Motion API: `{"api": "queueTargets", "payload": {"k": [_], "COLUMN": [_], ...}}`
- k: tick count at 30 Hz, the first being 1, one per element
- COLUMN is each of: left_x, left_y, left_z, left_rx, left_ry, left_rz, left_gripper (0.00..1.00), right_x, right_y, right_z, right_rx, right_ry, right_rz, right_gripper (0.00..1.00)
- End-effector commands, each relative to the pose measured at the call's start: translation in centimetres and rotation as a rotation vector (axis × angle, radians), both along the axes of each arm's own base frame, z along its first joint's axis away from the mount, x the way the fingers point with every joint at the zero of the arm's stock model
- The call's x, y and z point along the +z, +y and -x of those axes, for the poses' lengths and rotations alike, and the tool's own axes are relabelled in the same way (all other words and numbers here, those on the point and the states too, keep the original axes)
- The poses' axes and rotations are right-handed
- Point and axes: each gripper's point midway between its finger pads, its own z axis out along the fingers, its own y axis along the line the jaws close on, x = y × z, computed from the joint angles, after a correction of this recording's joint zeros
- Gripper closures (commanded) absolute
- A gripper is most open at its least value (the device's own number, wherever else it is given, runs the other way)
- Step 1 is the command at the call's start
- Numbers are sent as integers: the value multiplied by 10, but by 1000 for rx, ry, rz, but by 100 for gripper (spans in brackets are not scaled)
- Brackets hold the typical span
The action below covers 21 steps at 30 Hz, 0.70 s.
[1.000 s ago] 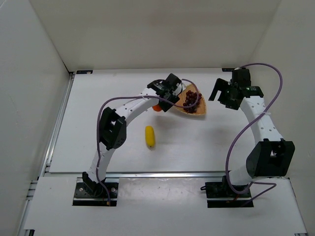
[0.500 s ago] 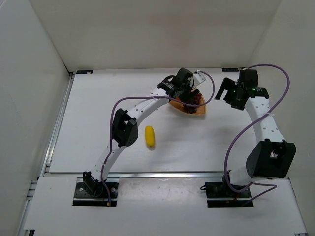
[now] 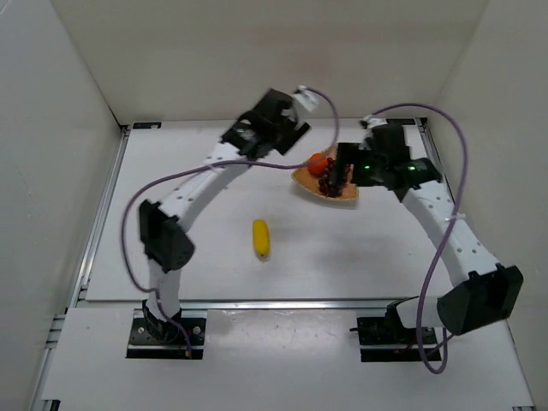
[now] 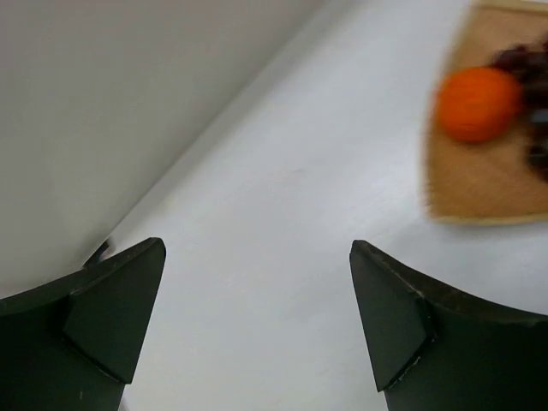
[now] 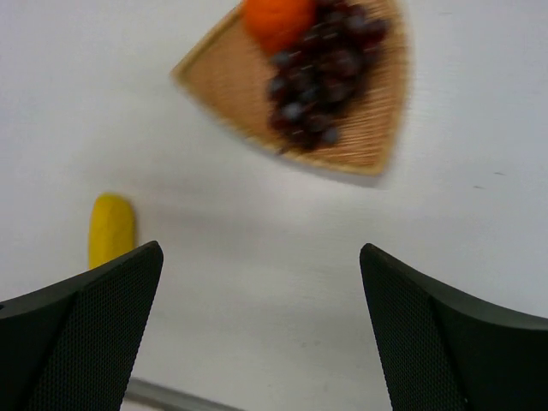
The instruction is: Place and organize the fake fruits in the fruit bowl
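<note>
**Two fruits in, the banana left to fetch**

Both of my pincers stand wide and hold nothing. My left pincer (image 4: 257, 257) hangs over bare table (image 3: 171, 214) just off the fruit bowl (image 4: 479, 193), with only white surface between its jaws. My right pincer (image 5: 261, 253) hovers on the near side of the bowl, looking down on it, and it too has nothing in its gap.

The orange (image 4: 478, 103) sits in the bowl at one corner, touching the grape bunch (image 5: 321, 68), which fills the middle of the wicker. The yellow banana (image 3: 260, 238) lies alone on the table, well apart from the bowl, towards the near side and my left arm's half.

So I judge the step in hand to be the turn towards the last fruit: two are placed and one is not. Next, one pincer has to travel to the banana, come down with the jaws across its short width instead of along its length, and close gently, since smooth plastic may slip or roll. My right wrist view already has it at the lower left edge.

For the drop I would aim at the bare strip of wicker beside the grapes, low enough that the banana does not bounce off them or nudge the orange over the shallow rim.
</note>
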Motion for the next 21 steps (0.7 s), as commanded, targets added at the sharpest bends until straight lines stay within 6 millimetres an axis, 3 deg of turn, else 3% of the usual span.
{"api": "queueTargets", "payload": {"k": [1,2,4,5,6,7,8,10,11,12,14,15,18,21], "left_x": [87,55,43,28,19,23,-13,-24,-33,-55,-65,-83,-103,-112], "left_y": [150,193,239,279,299,316,342,365,380,387,396,402,406,402], "left_z": [14,18,38,61,75,95,113,143,153,167,186,198,218,223], "left_rx": [319,411,503,586,622,658,721,772,806,825,852,876,917,925], "left_ry": [-145,-84,-61,-34,-13,-31,47,67,86,140,163,214,267,293], "left_rz": [51,8,0,0,-15,18,-9,6,20,19,49,63,102,147], "left_gripper": [0,0,0,0,0,0,0,0,0,0,0,0,0,0], "right_x": [-25,-42,-47,-51,-76,-69,-97,-105,-137,-147,-174,-180,-200,-207], "right_y": [81,119,157,188,205,225,244,265,266,264,260,259,254,249], "right_z": [22,34,41,55,56,54,61,61,66,63,65,66,75,83], "right_rx": [235,316,350,423,434,441,475,468,449,422,394,384,358,338], "right_ry": [72,112,138,159,219,213,262,296,373,395,444,464,516,535], "right_rz": [26,45,24,3,28,3,41,39,102,129,208,217,259,276], "right_gripper": [0,0,0,0,0,0,0,0,0,0,0,0,3,9]}}
